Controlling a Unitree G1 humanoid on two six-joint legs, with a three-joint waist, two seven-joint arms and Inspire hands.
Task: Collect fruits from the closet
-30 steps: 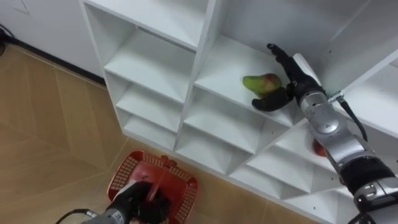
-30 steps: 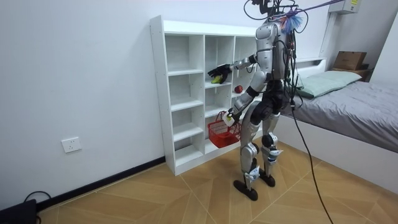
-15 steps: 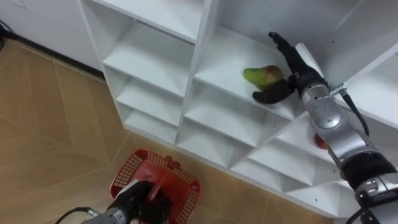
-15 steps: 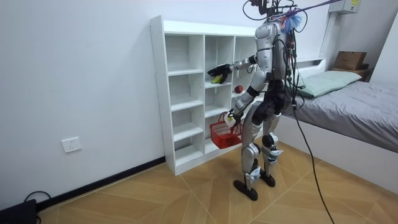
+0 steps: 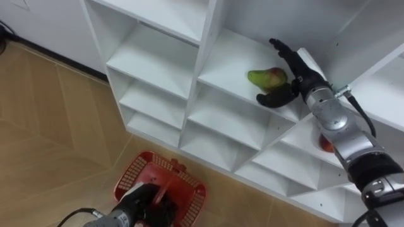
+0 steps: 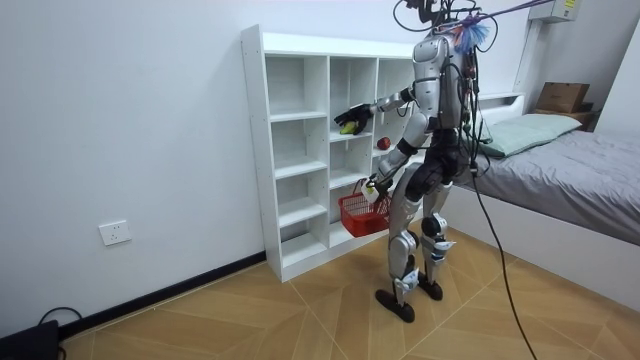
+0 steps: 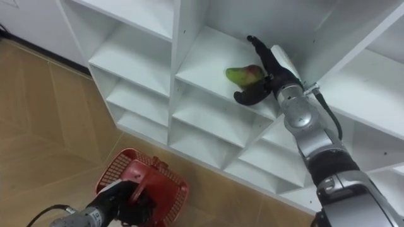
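Observation:
A green fruit with a red blush (image 5: 266, 77) lies on a middle shelf of the white closet (image 5: 158, 60). My right hand (image 5: 291, 74) is open beside it: straight fingers reach over its far side and the thumb spreads out under its near side, close to it or touching. A red fruit (image 5: 326, 144) sits one shelf lower, partly hidden behind my right forearm. Low at my left, my left hand (image 5: 149, 203) is shut on the handle of a red mesh basket (image 5: 129, 177). In the room view I stand facing the closet, right arm stretched to the fruit (image 6: 347, 127).
The closet is a grid of open white compartments, the others in sight bare. Wood floor (image 5: 44, 126) lies below it. A bed (image 6: 570, 170) stands at the room view's right, behind me, and a wall socket (image 6: 116, 233) sits low on the wall.
My right hand has edged a little further over the green fruit. The view has shifted slightly. The basket stays in my left hand.

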